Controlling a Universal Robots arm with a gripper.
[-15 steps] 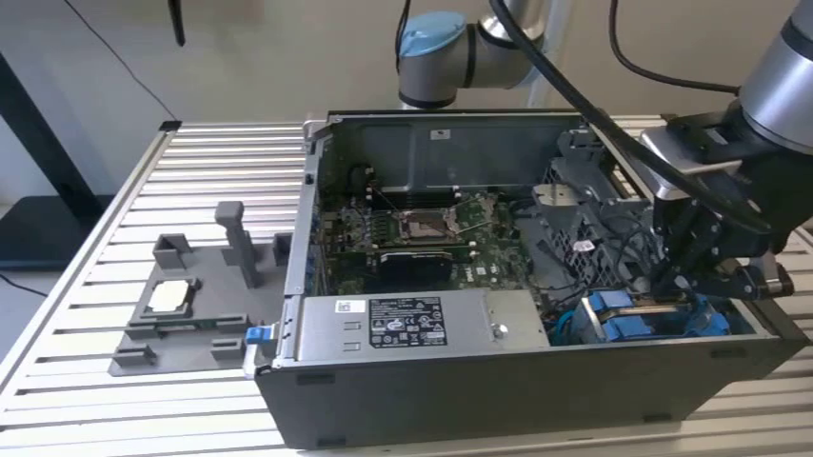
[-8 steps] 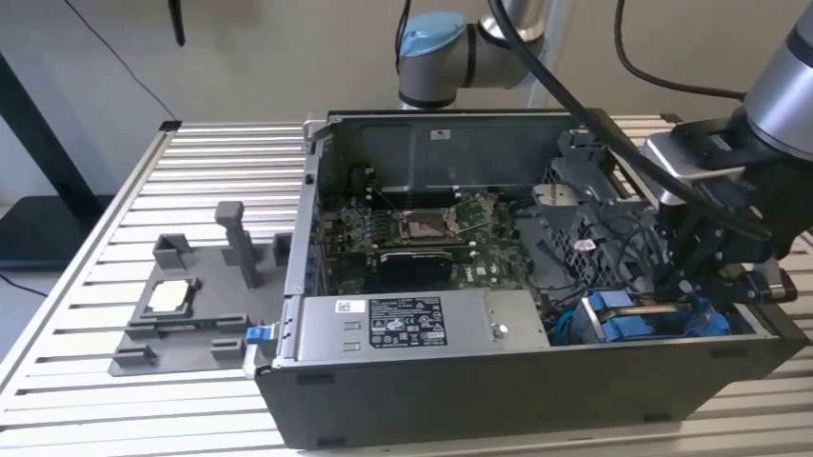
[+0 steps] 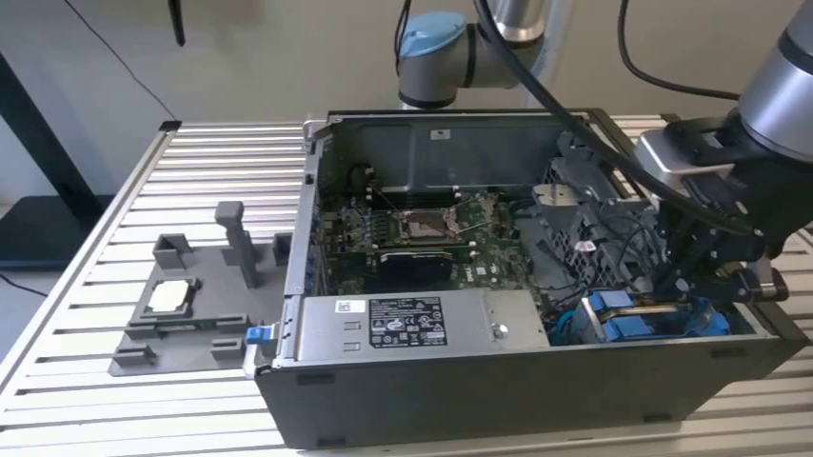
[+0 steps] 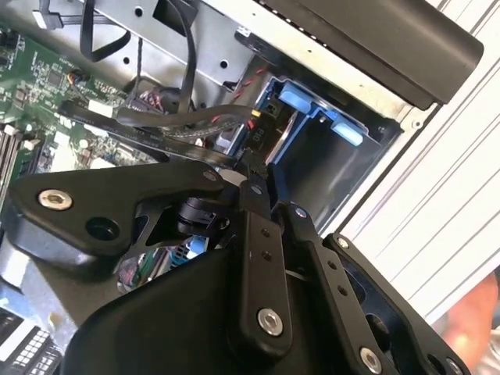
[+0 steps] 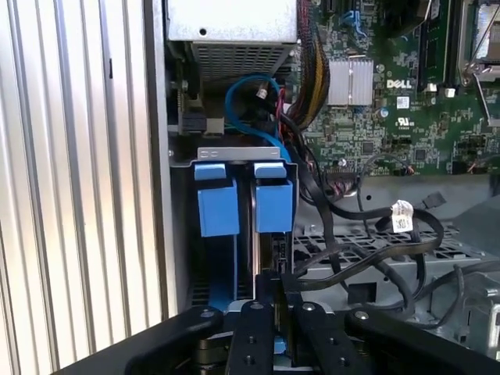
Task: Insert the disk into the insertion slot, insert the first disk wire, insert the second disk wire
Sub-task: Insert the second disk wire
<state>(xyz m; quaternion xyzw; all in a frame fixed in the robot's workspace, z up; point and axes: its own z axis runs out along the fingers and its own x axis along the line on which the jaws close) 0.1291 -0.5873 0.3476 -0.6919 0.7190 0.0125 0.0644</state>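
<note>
The disk [image 5: 273, 205], marked by its blue bracket, is seen seated in the insertion slot [image 5: 205, 155] directly ahead of the gripper [image 5: 272, 281], whose fingers are drawn together on a black wire [image 4: 195, 125] end at the disk's rear. A misaligned connector is judged the main risk, caused by the loose cable bundle beside the gripper dragging it off line.

- Silver-grey tubular robot arm [image 3: 782, 81] with a light-blue capped joint [image 3: 432, 38] and black cables running alongside
- Matte black metal gripper [image 4: 254, 176], its flat linkage bars studded with silver screws just behind the fingertips in both wrist views
</note>
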